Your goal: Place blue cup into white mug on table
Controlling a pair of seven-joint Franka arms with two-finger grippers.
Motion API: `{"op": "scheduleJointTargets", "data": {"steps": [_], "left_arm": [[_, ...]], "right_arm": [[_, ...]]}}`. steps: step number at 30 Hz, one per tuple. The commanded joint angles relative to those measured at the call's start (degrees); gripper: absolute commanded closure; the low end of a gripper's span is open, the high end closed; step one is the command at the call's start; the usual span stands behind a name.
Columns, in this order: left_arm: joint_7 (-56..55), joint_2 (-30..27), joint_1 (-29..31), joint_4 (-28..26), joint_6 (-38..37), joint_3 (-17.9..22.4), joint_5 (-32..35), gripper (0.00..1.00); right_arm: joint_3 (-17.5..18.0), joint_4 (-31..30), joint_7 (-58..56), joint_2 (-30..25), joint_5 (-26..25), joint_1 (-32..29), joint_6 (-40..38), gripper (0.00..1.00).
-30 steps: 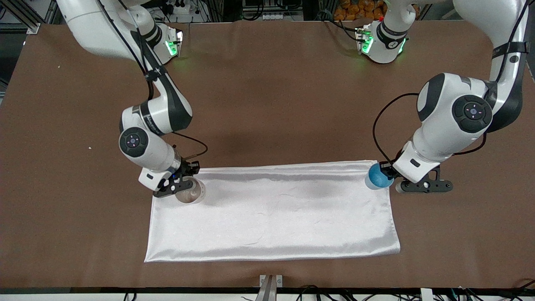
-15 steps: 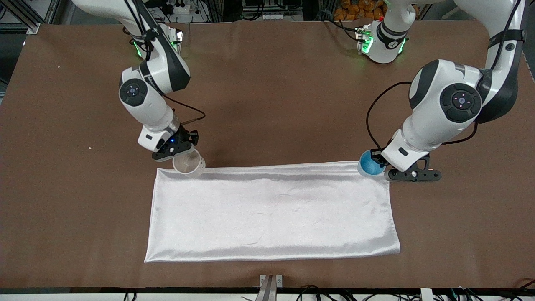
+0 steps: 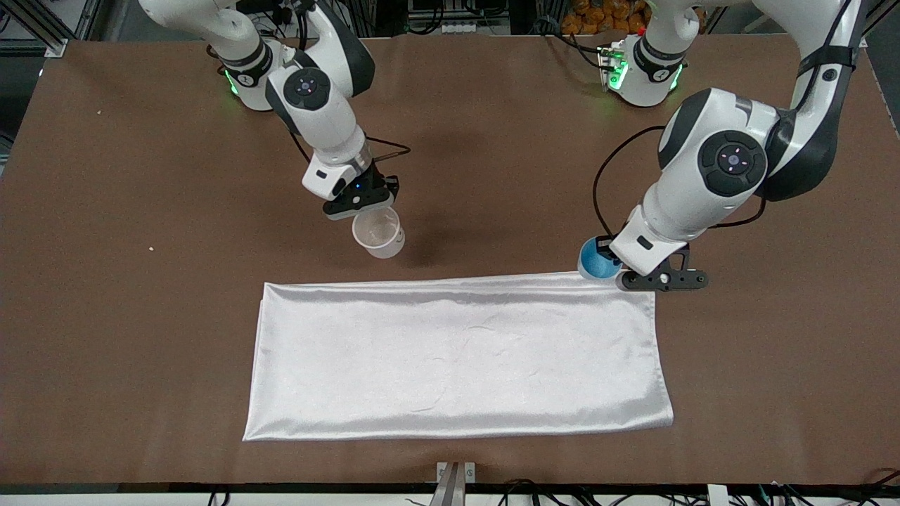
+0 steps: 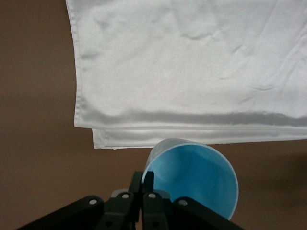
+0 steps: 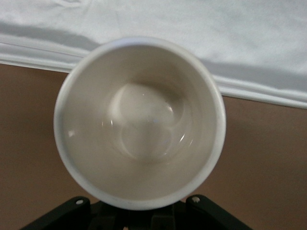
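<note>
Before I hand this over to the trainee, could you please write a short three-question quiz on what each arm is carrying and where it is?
1. True or false: the right gripper holds the blue cup.
2. What does the white mug hang over?
A. the white cloth
B. bare brown table
C. the blue cup
3. Fill in: the left gripper pinches the blue cup by its ____.

Key
1. False: the right gripper holds the white mug, and the left gripper holds the blue cup, over the cloth's corner at the left arm's end.
2. B.
3. Rim: the jaws are shut on the cup's wall.
</note>
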Motion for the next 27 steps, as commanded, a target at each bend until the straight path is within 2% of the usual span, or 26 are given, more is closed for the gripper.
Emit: {"op": "scheduleJointTargets", "data": {"steps": [1,11,20,27], "left_arm": [[-3.0,-0.8,0.1,-0.8,-0.9,-1.4,1.0,1.0],[-6.3,-0.2,-2.2,-1.0,-1.2,-1.9,1.0,1.0],[-9.4,0.6,-4.5,-0.6,-1.2,-1.9,1.4,1.0],[-11.5,1.4,-6.3,-0.4,-0.8,-1.9,1.6,1.0]], "right_arm": [[-0.5,-1.4,6.6,-0.1,-0.6,3.5,2.3,1.0],[-0.5,-1.4,16.2,5.4,-4.0,8.0,7.6,1.0],[-0.6,0.2,23.1,10.2,-5.1,12.6,10.6,1.0],[-0.7,2.5,30.4,13.7,-11.7,13.4,10.8,1.0]]}}
